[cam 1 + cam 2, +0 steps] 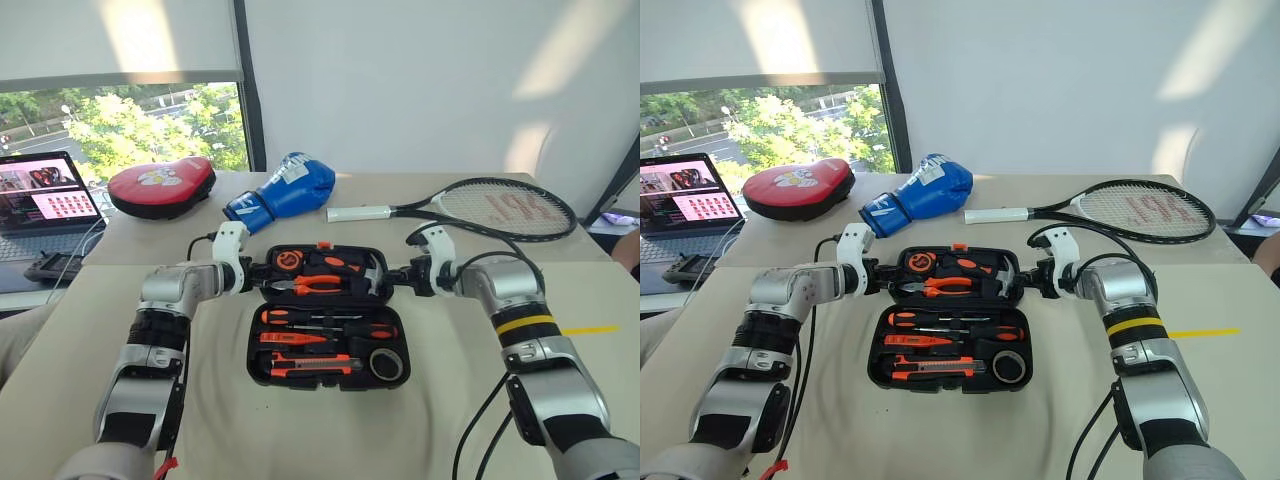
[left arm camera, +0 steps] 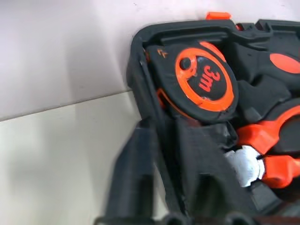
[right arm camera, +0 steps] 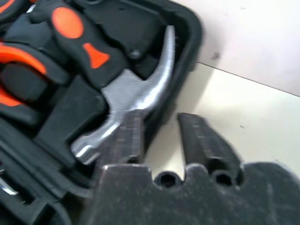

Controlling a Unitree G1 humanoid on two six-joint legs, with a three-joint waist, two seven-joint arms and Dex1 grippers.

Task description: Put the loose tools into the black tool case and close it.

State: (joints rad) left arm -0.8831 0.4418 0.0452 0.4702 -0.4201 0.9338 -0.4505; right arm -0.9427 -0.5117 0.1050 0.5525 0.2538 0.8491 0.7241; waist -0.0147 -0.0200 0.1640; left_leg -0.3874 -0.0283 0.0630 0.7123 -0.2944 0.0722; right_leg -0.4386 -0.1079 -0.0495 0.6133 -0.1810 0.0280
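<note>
A laptop (image 1: 45,205) sits at the far left edge, with a red punch pad (image 1: 162,185) to its right at the far side of the table (image 1: 110,330) and a blue boxing glove (image 1: 283,188) beside that.

The left tool (image 1: 252,272) is at the left edge of the tool case (image 1: 325,318), up at its far half. Its fingers (image 2: 136,173) are pinched on the case's left wall, one outside and one inside, just beside the tape measure (image 2: 199,79).

The case lies open in the middle of the table, between the two arms. Its far half holds the tape measure, pliers (image 1: 318,285) and hammer (image 3: 140,89). Its near half holds the screwdrivers (image 1: 325,322), the knife (image 1: 312,366) and the tape roll (image 1: 385,363), all seated in their recesses. An orange latch (image 1: 324,244) shows on the far rim.

The right tool (image 1: 400,274) is at the case's right edge, its fingers (image 3: 199,138) narrow and straddling the right wall by the hammer head, one inside and one outside.

A tennis racket (image 1: 480,207) lies far right, its handle reaching to just behind the case's far edge. Nothing lies between the tools and the case.
</note>
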